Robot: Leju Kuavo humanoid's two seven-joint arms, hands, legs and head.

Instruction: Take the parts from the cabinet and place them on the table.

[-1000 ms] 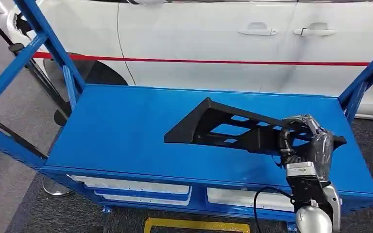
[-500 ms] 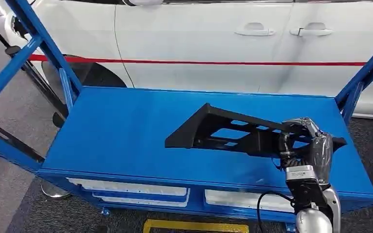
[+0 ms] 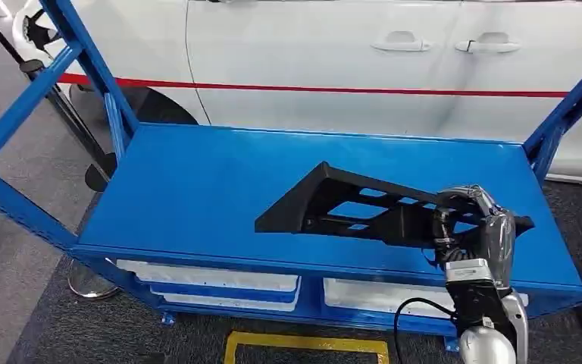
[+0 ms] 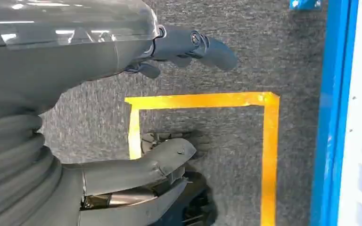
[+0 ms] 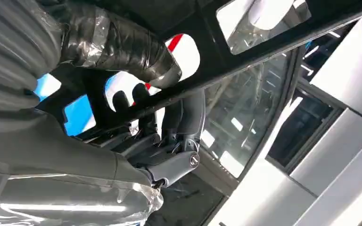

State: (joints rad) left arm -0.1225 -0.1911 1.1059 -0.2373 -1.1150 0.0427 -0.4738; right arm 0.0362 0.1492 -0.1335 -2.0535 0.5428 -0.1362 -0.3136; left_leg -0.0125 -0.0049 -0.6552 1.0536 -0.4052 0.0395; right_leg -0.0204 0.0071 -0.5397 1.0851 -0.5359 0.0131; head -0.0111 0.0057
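Right hand [image 3: 479, 227] still grips part [image 3: 348, 205].

My head camera looks down on the blue table [image 3: 197, 197]. The right wrist camera sits close under the black part [image 5: 245, 61], also visible from above. My left wrist camera faces the floor [image 4: 245, 61].

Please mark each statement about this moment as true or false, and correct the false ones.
1. The right hand grips the black part near its narrow end. True.
2. The black part lies flat on the floor. False: it is over the blue table, and whether it touches the top cannot be told.
3. A white car with a red stripe stands behind the table. True.
4. The left hand holds a second part. False: it holds nothing and hangs over a grey floor with yellow tape.
5. The fingers of the right hand pass through openings in the part. True.
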